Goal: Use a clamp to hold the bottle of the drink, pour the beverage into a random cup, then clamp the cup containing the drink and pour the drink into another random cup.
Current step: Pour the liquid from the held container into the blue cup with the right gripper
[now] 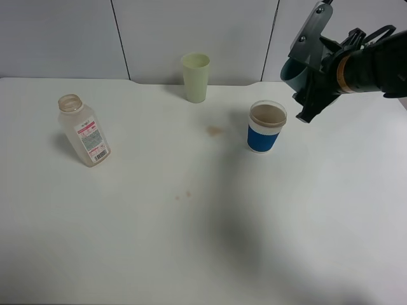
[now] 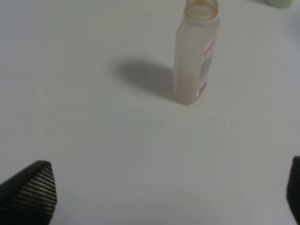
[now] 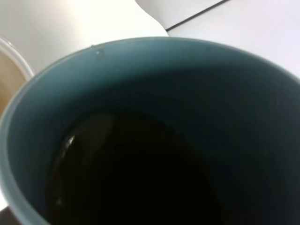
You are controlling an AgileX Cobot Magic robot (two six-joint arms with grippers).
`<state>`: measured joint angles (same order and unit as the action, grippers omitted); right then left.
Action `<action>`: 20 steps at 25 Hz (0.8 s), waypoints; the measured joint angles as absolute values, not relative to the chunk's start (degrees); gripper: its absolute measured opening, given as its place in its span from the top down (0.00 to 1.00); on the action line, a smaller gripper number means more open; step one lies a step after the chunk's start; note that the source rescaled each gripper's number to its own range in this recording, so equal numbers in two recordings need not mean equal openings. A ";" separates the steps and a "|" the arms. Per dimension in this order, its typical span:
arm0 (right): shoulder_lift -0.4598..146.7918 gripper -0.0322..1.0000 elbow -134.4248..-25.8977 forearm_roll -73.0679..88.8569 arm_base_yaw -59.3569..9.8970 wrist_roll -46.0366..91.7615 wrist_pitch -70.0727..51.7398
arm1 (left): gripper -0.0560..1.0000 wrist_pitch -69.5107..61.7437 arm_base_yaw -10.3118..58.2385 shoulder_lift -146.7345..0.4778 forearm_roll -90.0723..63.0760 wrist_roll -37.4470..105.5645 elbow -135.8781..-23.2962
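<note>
The nearly empty clear bottle (image 1: 82, 130) with a pink-and-white label stands uncapped at the table's left, and shows in the left wrist view (image 2: 196, 56). A blue-sleeved clear cup (image 1: 266, 127) holds brown drink at centre right. My right gripper (image 1: 306, 68) is shut on a teal cup (image 1: 292, 75), held tilted in the air just above and right of the blue cup. The teal cup fills the right wrist view (image 3: 187, 84); its inside is dark with a wet glint. My left gripper (image 2: 161, 197) is open, raised and well short of the bottle.
A pale green cup (image 1: 195, 76) stands at the back centre near the wall. Small brown spill marks (image 1: 214, 130) lie on the white table (image 1: 191, 254) left of the blue cup, with fainter spots (image 1: 184, 194) nearer the front.
</note>
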<state>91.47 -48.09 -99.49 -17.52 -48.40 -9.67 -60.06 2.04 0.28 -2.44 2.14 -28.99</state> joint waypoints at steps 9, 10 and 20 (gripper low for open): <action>91.47 0.95 -48.09 -99.49 -17.52 -40.75 -10.06 | 0.00 -60.06 2.04 0.28 -2.44 2.14 -28.99; 91.47 0.95 -48.09 -99.49 -17.52 -39.81 -10.06 | 0.00 -60.06 2.04 0.28 -2.44 2.14 -28.99; 91.47 0.95 -48.09 -99.49 -17.52 -35.95 -10.06 | 0.00 -60.06 2.04 0.28 -2.44 2.14 -28.99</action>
